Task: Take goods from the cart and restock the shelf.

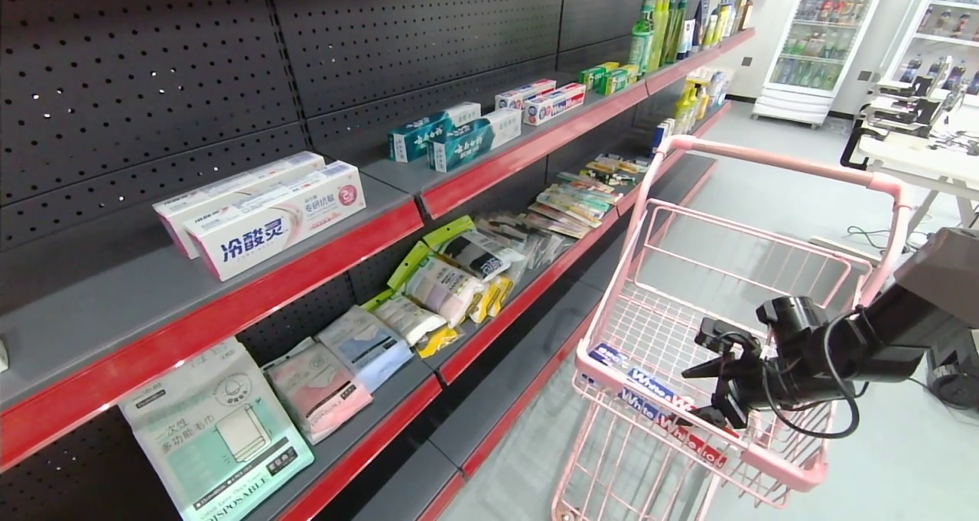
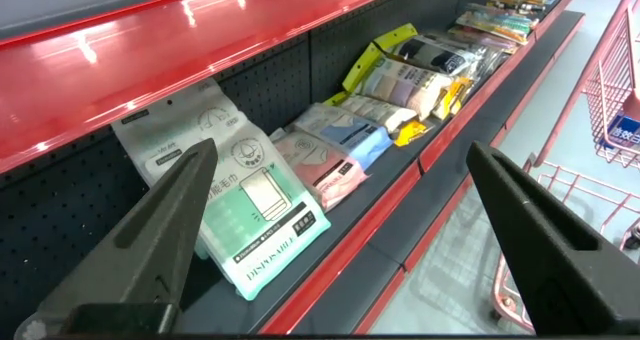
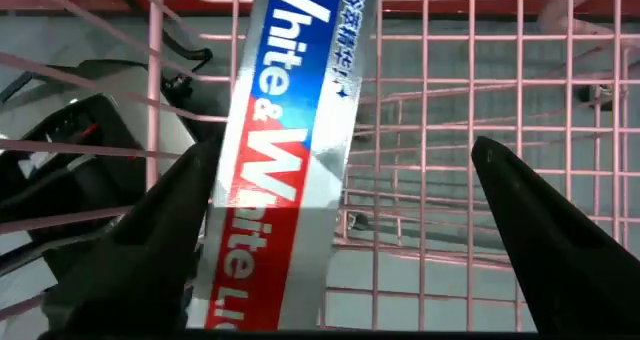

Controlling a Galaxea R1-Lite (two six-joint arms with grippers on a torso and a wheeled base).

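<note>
Pink cart (image 1: 780, 164): stood in the aisle just beside the shelf, on the robot's right.
Blue, white and red box (image 1: 658, 398): lay in the cart's wire basket near its closer rim; the right wrist view showed it (image 3: 285, 170) stretched lengthwise over the mesh.
Right jaws: released and spread wide, they hung over the basket just above the box. The box sat between the fingers (image 3: 150, 240), close to one; I could not tell whether they touched.
Left jaws: released and spread wide, gripping nothing, with the fingers (image 2: 160, 240) facing the lower shelf board.
Shelf (image 1: 229, 314): grey boards with red front edges and a black pegboard back.
Upper board: white cartons (image 1: 275, 219) near the robot, teal cartons (image 1: 459, 138) farther along.
Lower board: a mint-green towel pack (image 1: 218, 433) leaned against the back, with a pink packet (image 1: 317, 387) just beside it.
</note>
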